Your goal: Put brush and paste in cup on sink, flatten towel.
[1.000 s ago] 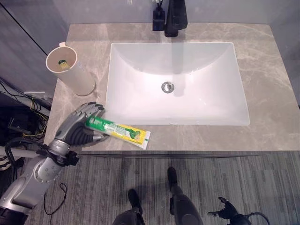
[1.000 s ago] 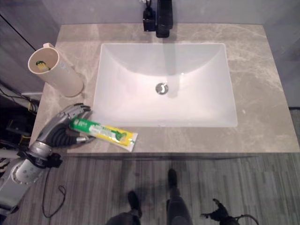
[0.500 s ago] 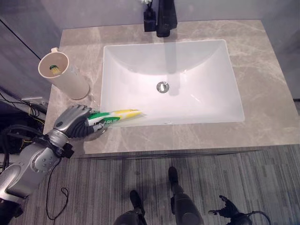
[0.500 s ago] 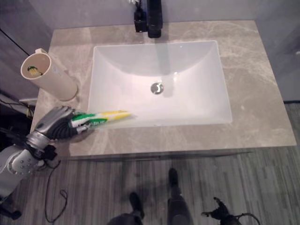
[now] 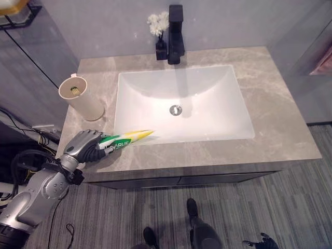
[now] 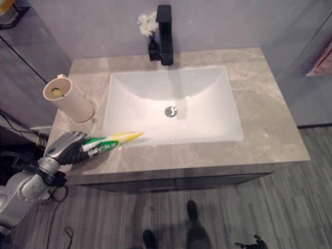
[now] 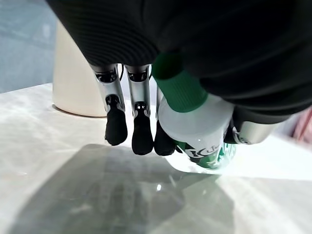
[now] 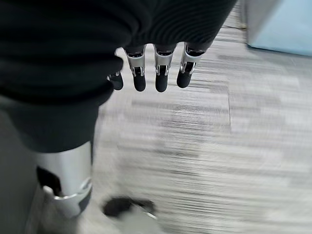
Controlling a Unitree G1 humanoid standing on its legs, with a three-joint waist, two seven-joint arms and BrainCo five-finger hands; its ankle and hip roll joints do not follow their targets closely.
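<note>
My left hand [image 5: 83, 148] is shut on the green, white and yellow toothpaste tube [image 5: 126, 138] at the counter's front left. The tube is lifted off the stone, and its yellow tail points toward the sink basin [image 5: 207, 88]. In the left wrist view the tube's green cap end [image 7: 181, 91] sticks out of the curled fingers [image 7: 117, 127] just above the counter. The beige cup [image 5: 84, 99] stands behind the hand at the left edge, with a toothbrush head [image 5: 74, 90] inside. A pink towel [image 5: 322, 61] hangs at the far right edge. My right hand [image 8: 157, 73] hangs relaxed over the floor.
A black faucet [image 5: 175, 33] and a small vase of white flowers [image 5: 157, 25] stand behind the basin. The grey marble counter [image 5: 280, 119] is bare on its right side. Its front edge drops to a striped grey floor.
My left hand closed round the toothpaste tube and lifted it off the counter, and the tail swung up toward the basin. The head camera pulled back, so the whole view shifted.
</note>
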